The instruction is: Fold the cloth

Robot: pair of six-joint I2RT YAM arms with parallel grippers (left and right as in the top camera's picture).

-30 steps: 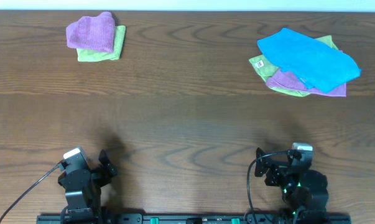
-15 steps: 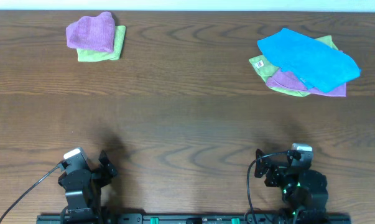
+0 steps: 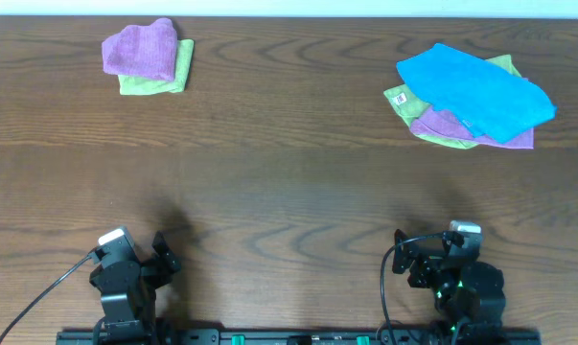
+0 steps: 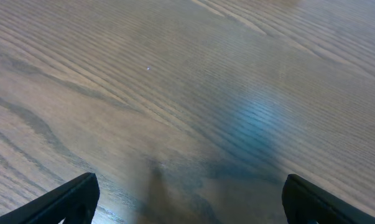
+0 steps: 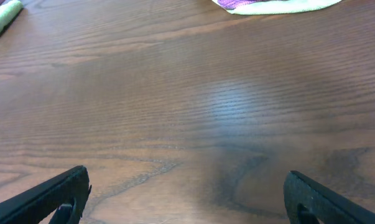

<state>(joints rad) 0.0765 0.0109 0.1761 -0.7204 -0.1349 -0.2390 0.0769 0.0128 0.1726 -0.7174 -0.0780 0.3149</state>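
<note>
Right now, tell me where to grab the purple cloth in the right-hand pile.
Grip the purple cloth at its near right corner, coming in from the near side with the right tool. Only that near strip shows, because the blue cloth covers the rest. The corner pokes out flat and uncovered, so a pinch there should probably draw it free.

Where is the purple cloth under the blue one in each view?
Overhead: upper right, the purple cloth peeks out below the blue cloth.
Left wrist: not in it.
Right wrist: a sliver at the top edge, right of centre.
Shared landmark: the light green cloth in that pile.
</note>
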